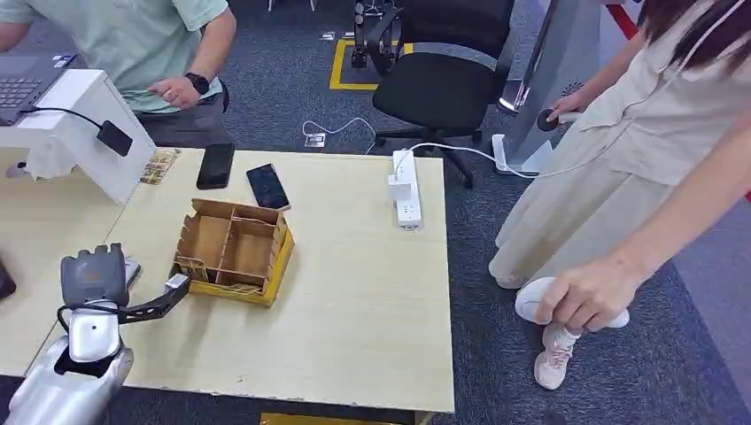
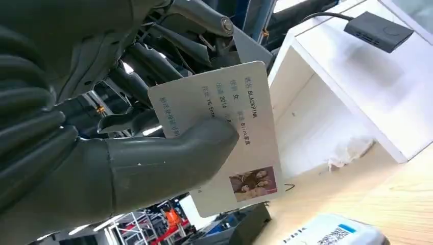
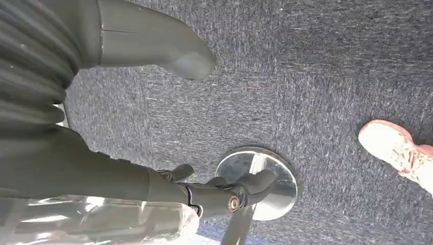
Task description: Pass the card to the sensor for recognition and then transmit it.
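Over the table's near-left corner, left hand (image 1: 93, 276) is pinching the card (image 2: 224, 135) upright; sensor (image 1: 114, 137) is sitting well ahead on the white stand (image 1: 84, 106); right hand (image 3: 153, 51) is hanging, holding nothing.

Silver left arm (image 1: 66, 376), grey ribbed hand (image 1: 93, 276), seemingly black-cabled.

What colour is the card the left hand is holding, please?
White, with dark print and a small photo; the card shows best in the left wrist view.

White printed card (image 2: 224, 138) with a small photo at one corner, being pinched under the left hand's (image 2: 117, 158) thumb, standing on edge, black sensor (image 1: 114, 138) sitting on the white stand's slope, apart from it
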